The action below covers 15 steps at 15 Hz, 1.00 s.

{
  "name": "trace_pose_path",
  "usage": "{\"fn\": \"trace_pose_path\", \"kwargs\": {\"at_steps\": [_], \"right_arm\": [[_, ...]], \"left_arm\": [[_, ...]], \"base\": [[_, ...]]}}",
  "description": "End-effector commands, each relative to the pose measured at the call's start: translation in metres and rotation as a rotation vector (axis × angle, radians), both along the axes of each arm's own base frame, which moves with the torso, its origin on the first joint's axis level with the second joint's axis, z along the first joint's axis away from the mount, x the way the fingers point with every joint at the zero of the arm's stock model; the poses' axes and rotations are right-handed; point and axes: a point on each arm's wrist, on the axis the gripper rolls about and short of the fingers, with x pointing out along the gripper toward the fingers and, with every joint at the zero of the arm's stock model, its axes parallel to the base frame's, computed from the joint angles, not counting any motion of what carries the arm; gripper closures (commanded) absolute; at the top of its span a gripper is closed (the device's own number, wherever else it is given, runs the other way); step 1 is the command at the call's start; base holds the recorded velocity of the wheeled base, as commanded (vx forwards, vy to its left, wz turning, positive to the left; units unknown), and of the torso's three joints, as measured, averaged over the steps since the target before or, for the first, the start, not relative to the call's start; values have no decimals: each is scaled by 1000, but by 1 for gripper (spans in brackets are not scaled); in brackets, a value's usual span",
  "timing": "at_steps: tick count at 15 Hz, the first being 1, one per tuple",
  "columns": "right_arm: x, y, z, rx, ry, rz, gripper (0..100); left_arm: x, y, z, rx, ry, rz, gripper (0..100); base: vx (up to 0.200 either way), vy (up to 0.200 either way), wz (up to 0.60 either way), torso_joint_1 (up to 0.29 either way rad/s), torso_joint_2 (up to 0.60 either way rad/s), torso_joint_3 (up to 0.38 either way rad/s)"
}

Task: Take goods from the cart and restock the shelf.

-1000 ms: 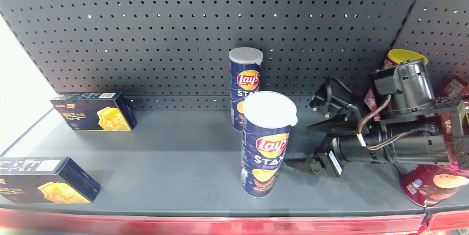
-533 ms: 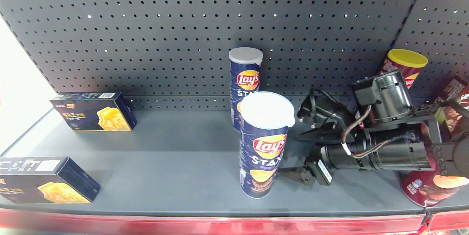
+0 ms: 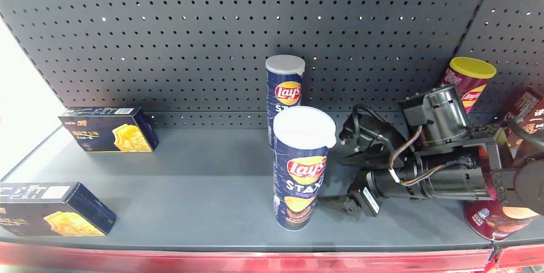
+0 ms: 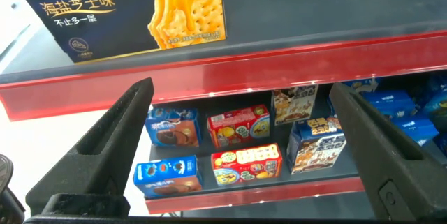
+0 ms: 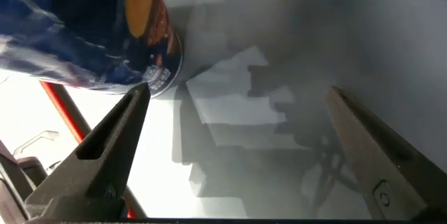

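Head view: right gripper [image 3: 335,181] has advanced left, its 2 fingers spread wide, holding nothing, just beside the front can [image 3: 301,171]. That can has shifted left, upright on the shelf [image 3: 204,179], before the rear can [image 3: 284,86]. Placement looks done; alignment is likely underway.

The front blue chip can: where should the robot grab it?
Around the mid-body of the front blue can, coming from the robot's right, where the open right hand is. It stands upright and round, and the rear can stands close behind.
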Motion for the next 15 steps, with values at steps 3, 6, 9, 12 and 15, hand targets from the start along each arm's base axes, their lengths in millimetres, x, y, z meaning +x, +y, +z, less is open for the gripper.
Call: {"fn": "trace_pose_path", "kwargs": {"at_steps": [3,6,9,12,15], "right_arm": [[2,-4,1,3,-4,-16,0],[1,-1,0,1,-1,-3,0],[0,5,-2,-3,4,14,0],[-2,9,-2,0,0,27,0],[-3,11,-3,-2,2,35,0]], "left_arm": [[0,0,0,0,1,0,0],[0,0,0,0,1,0,0],[0,0,0,0,1,0,0],[0,0,0,0,1,0,0],[0,0,0,0,1,0,0]], "base": [[0,0,0,0,0,0],[0,0,0,0,0,0],[0,0,0,0,0,0],[0,0,0,0,0,0],[0,0,0,0,0,0]]}}
